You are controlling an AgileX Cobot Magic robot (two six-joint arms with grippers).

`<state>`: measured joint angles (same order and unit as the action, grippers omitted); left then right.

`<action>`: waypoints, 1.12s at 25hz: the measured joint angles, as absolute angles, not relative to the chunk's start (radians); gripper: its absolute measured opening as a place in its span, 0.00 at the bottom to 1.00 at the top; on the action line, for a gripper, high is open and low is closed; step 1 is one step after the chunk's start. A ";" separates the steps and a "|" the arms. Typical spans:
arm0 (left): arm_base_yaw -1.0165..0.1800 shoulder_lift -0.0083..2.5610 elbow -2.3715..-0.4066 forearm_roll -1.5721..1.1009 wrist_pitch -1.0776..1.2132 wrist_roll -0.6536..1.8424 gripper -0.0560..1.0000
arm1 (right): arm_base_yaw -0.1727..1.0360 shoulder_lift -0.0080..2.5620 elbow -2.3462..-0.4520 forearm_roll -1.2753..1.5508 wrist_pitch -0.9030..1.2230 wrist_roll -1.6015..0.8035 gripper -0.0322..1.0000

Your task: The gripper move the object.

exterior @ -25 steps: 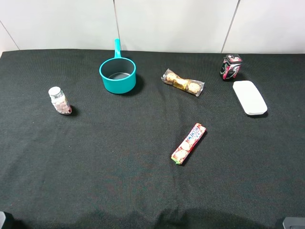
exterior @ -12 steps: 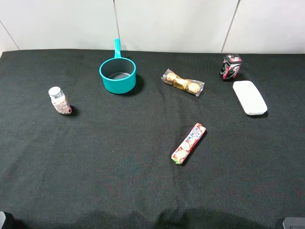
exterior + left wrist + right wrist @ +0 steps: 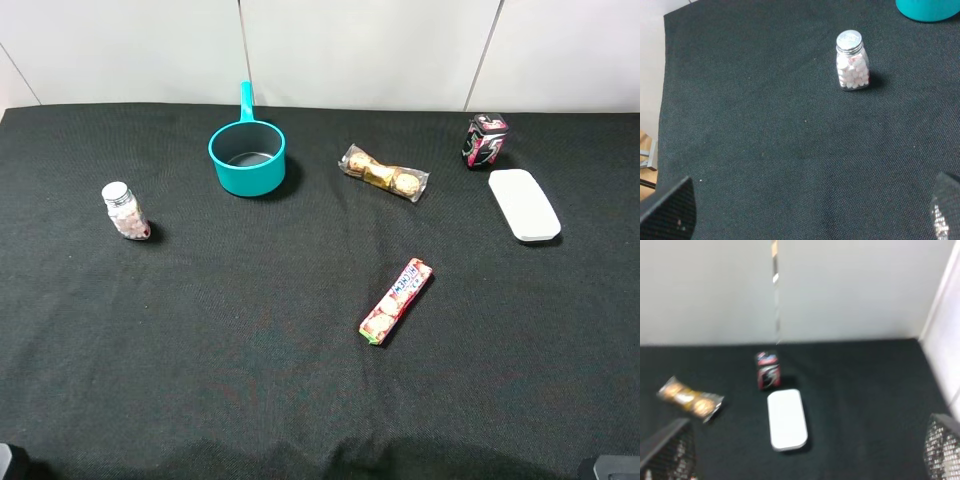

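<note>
The white flat oblong case point(image 3: 523, 204) lies at the right of the black table, just in front of a small dark can. The right wrist view, which is blurred, shows the case point(image 3: 786, 420) ahead of my right gripper point(image 3: 805, 455), at a distance. The right gripper's fingers point(image 3: 667, 452) stand wide apart, open and empty. My left gripper point(image 3: 807, 220) is open and empty too, high over the table's left side, far from the case. In the high view only small grey bits of the arms show at the bottom corners.
A teal pot point(image 3: 246, 158) stands at the back left. A pill bottle point(image 3: 124, 210) is at the left, also in the left wrist view point(image 3: 852, 66). A chocolate pack point(image 3: 383, 173), a red-and-white candy roll point(image 3: 396, 300) and a dark can point(image 3: 485, 139) lie around. A white wall runs behind.
</note>
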<state>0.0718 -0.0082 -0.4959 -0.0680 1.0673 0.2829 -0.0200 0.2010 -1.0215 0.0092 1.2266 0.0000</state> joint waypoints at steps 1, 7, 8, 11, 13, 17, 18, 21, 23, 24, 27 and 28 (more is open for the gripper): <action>0.072 -0.008 -0.496 -0.068 1.067 0.283 0.99 | -0.020 0.175 -1.022 -0.011 1.227 0.000 0.70; 0.072 -0.008 -0.496 -0.068 1.067 0.283 0.99 | -0.020 0.067 -1.014 -0.149 1.228 0.043 0.70; 0.072 -0.008 -0.496 -0.068 1.067 0.283 0.99 | -0.020 0.047 -0.997 -0.165 1.226 0.058 0.70; 0.072 -0.008 -0.496 -0.068 1.067 0.283 0.99 | -0.020 -0.004 -0.906 -0.190 1.227 0.094 0.70; 0.072 -0.008 -0.496 -0.068 1.067 0.283 0.99 | -0.020 -0.009 -0.831 -0.186 1.227 0.112 0.70; 0.072 -0.008 -0.496 -0.068 1.067 0.283 0.99 | -0.019 -0.009 -0.703 -0.132 1.210 0.112 0.70; 0.072 -0.008 -0.496 -0.068 1.067 0.283 0.99 | -0.019 -0.009 -0.677 -0.112 1.198 0.101 0.70; 0.072 -0.008 -0.496 -0.068 1.067 0.283 0.99 | -0.019 -0.009 -0.590 -0.060 1.182 0.029 0.70; 0.072 -0.008 -0.496 -0.068 1.067 0.283 0.99 | -0.019 -0.009 -0.551 -0.035 1.179 -0.009 0.70; 0.072 -0.008 -0.496 -0.068 1.067 0.283 0.99 | -0.019 -0.008 -0.546 -0.030 1.172 -0.018 0.70; 0.072 -0.008 -0.496 -0.068 1.067 0.283 0.99 | -0.019 -0.008 -0.539 -0.028 1.148 -0.024 0.70; 0.072 -0.008 -0.496 -0.068 1.067 0.283 0.99 | -0.019 -0.008 -0.538 -0.028 1.143 -0.025 0.70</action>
